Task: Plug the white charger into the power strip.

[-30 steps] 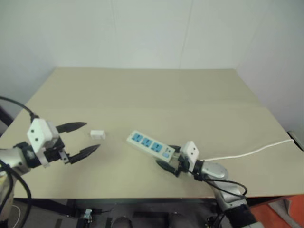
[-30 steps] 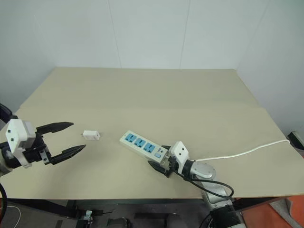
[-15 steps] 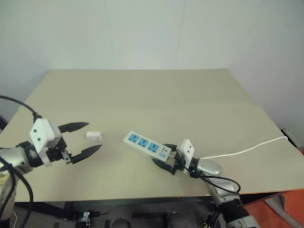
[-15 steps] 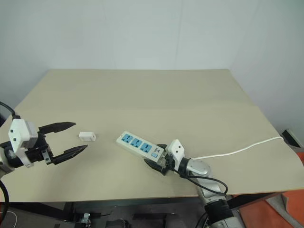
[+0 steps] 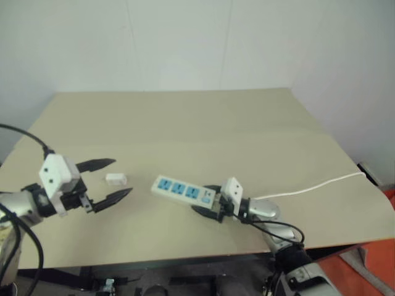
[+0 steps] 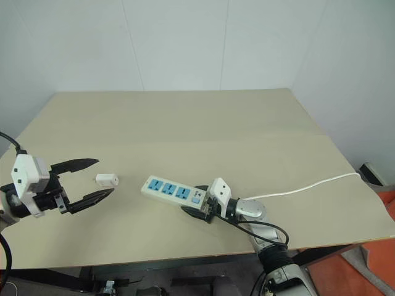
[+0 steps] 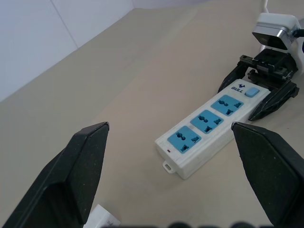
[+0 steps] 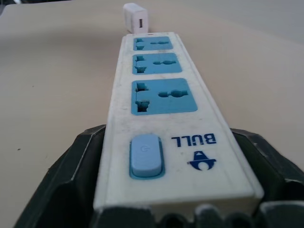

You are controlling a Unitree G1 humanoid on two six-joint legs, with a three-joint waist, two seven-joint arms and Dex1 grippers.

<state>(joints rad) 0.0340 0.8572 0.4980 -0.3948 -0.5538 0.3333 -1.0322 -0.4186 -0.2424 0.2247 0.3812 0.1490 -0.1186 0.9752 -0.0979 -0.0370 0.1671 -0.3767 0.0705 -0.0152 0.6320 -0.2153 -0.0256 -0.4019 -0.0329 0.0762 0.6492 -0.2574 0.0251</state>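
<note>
Beige matte table carrying two loose items, nothing lying between them.

One power strip: long white plastic bar, three blue sockets in row, one small blue switch at cord end, thin white cord trailing toward 3 o'clock.

One white charger: small plain block, lying near strip at its 9 o'clock, apart from it.

Right gripper straddling strip's switch end, black fingers flanking both sides; firm clamp cannot be told.

Left gripper hovering spread wide, grasping nothing, charger sitting just between its fingertips in head views.
</note>
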